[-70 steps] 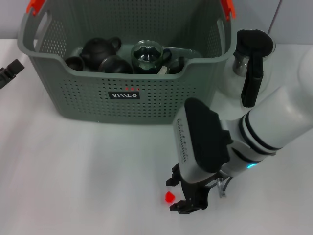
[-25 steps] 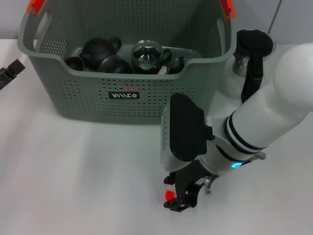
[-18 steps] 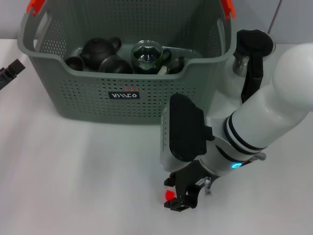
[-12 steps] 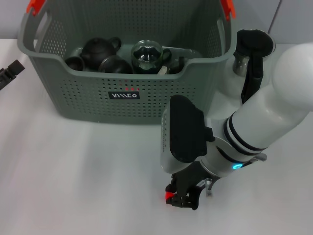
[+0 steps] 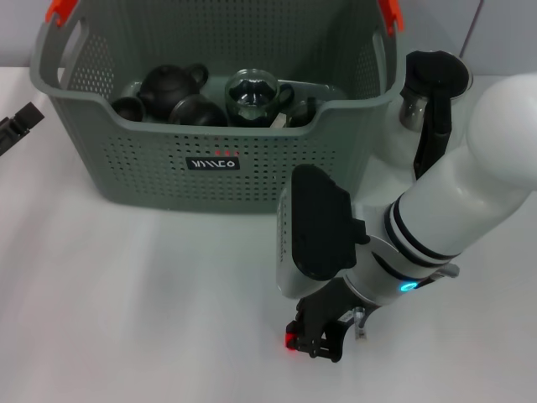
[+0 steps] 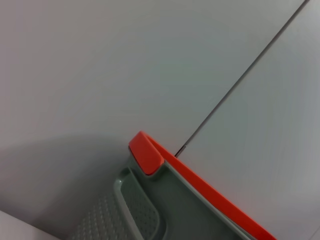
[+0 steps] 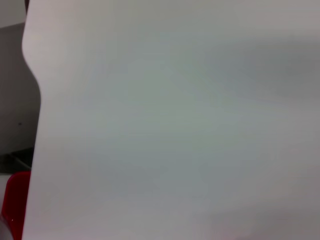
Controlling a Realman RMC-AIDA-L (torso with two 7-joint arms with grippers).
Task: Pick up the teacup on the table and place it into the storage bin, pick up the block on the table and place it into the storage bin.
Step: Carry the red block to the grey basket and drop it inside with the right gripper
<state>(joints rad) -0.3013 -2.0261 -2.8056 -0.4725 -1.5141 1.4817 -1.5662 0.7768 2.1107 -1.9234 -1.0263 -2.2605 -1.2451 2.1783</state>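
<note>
**Block pinched, bin next**

Low in the frame, right of centre, the right gripper has its jaws clamped on the small red block at the table. I'd guess a lift, then a carry up-frame to the storage bin. The left gripper waits at the left edge; its jaws I can't tell.

Grey-green perforated storage bin, orange clips; red block.

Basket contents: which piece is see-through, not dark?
The round glass pot, middle of the storage bin. The teapot and cups left of it are dark brown.
</note>
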